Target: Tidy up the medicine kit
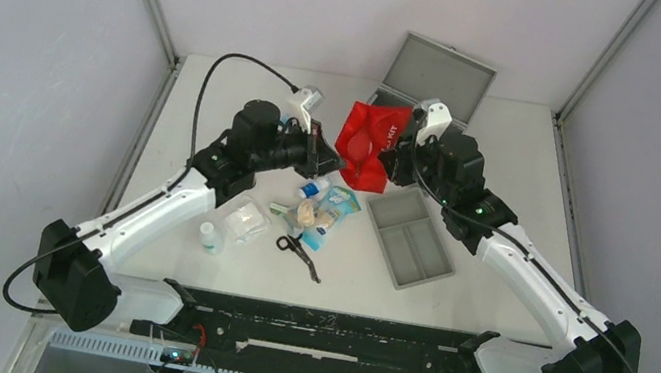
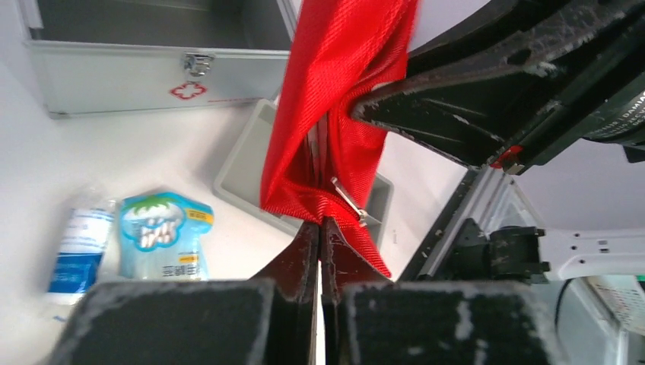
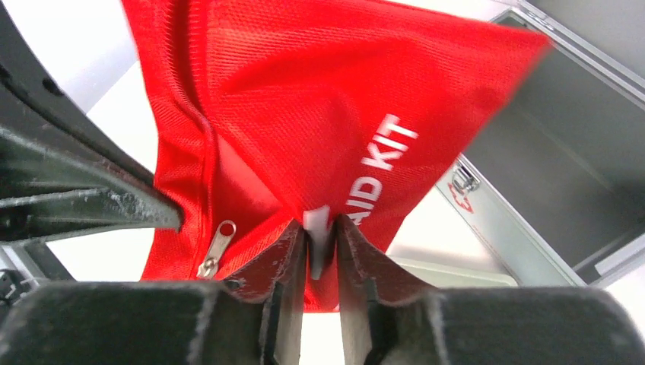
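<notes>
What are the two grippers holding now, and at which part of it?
Both hold the red pouch. The left gripper pinches its edge beside the zipper; the right gripper pinches the edge below the white lettering.

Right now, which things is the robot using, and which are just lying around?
In use: red pouch, held by left gripper and right gripper.
Lying around: open metal box, grey tray, blue packets, small bottle, black tool.
</notes>
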`<action>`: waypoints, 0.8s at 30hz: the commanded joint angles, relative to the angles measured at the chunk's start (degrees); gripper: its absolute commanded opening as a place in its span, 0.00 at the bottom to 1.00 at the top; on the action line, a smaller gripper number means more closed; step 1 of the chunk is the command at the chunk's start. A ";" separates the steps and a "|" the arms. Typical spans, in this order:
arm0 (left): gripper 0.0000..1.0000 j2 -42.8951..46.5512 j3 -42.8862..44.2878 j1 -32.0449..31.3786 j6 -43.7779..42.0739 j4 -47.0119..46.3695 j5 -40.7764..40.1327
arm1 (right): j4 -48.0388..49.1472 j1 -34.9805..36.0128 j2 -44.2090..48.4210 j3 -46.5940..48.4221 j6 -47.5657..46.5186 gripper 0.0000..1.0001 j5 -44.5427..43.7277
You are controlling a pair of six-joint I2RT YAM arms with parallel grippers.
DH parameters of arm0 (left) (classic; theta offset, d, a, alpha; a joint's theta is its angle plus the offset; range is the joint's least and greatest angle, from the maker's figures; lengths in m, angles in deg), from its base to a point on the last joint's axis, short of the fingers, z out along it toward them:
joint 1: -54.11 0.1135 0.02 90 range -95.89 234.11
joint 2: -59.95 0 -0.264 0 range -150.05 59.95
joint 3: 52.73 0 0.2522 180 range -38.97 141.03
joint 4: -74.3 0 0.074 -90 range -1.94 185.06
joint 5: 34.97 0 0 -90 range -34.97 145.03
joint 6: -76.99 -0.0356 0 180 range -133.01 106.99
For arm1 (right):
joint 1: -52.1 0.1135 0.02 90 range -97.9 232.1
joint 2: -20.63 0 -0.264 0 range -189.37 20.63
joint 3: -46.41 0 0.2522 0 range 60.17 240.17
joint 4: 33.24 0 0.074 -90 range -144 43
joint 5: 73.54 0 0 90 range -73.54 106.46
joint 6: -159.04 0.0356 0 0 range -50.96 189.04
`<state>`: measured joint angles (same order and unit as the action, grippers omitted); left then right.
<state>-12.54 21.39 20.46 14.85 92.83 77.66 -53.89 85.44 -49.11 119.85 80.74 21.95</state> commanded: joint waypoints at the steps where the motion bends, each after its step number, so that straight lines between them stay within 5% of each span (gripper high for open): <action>1: 0.00 3.17 7.12 -0.32 -8.86 3.10 -5.32 | 3.05 0.06 2.13 0.03 -2.54 0.30 4.99; 9: 0.00 6.04 14.22 -0.37 -26.40 17.28 -10.83 | 0.05 -3.42 8.21 0.13 -14.49 0.85 15.66; 16: 0.00 5.18 20.12 -0.52 -40.58 33.68 -5.33 | -10.04 -4.38 11.34 4.74 -28.32 0.92 21.45; 24: 0.00 7.79 18.96 -2.78 -52.06 41.87 3.67 | -11.27 -3.76 11.49 4.74 -36.72 0.90 25.57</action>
<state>-7.77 38.72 19.43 -27.69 129.27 74.86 -64.30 81.55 -37.85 122.89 50.99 43.09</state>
